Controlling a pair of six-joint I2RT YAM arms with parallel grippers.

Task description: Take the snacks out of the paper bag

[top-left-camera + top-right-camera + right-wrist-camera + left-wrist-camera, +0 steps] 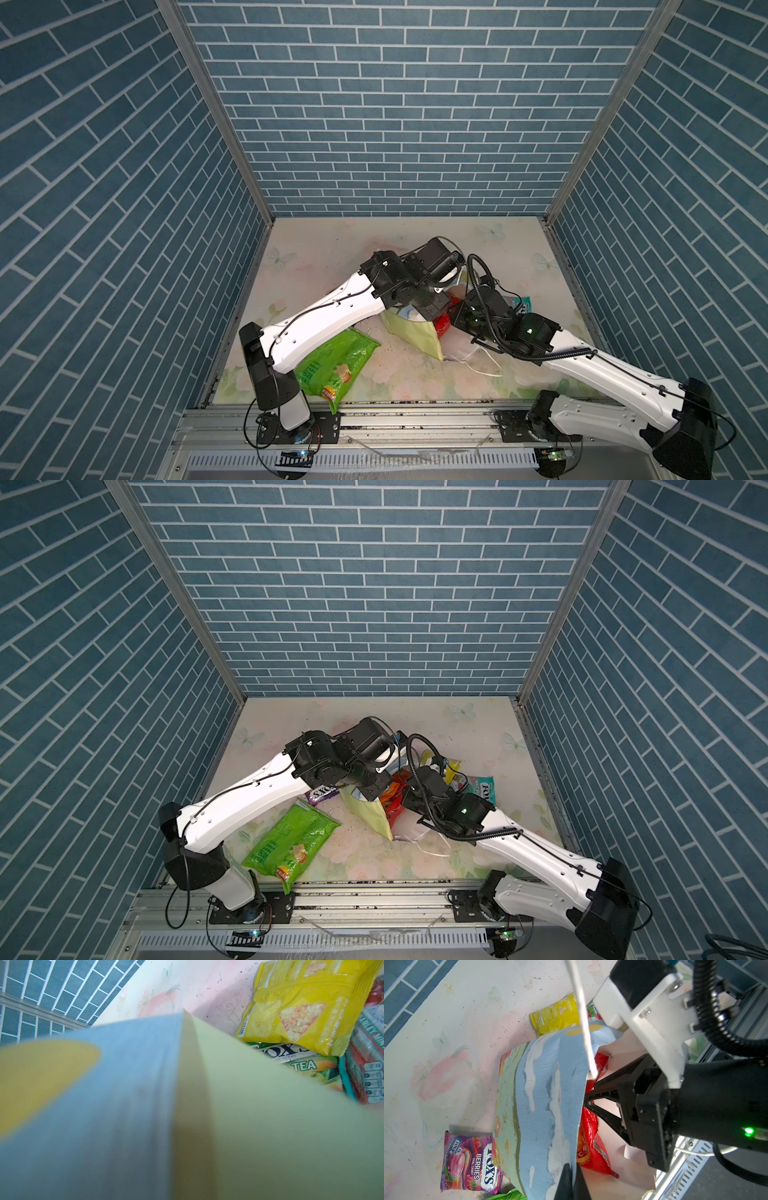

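Paper bag (409, 334), tipped over at the middle of the floral counter (328, 253), blue-and-white sky side uppermost and mouth turned to the right. Both top views show its white interior there, and a white cord handle (478, 365) trails onto the counter on the near side.

My left gripper (572, 1179) is closed on the rim of the bag, with one finger on each face of the blue-and-white sky panel. My right gripper (588, 1099) reaches into the mouth from the right. Its fingertips converge on a red pack (591, 1147) lying in the mouth. The panel's edge hides the very tips, so I cannot tell whether they pinch the pack or only touch it.

Snacks lying outside the bag:
- Green chip bag (336, 365), flat at the near left, beside the base of my left arm.
- Purple FOX'S berries pack (471, 1163), on the counter just left of the paper bag.
- Yellow pack (301, 1007), FOX'S tea pack (301, 1064) and teal mint pack (484, 789), clustered on the counter at the far right of the paper bag. The yellow pack overlaps the tea pack, and the mint pack lies just beside them.

In the right wrist view a blurred corner of the paper bag fills most of the frame, with blue panel on one face and pale yellow on the other.
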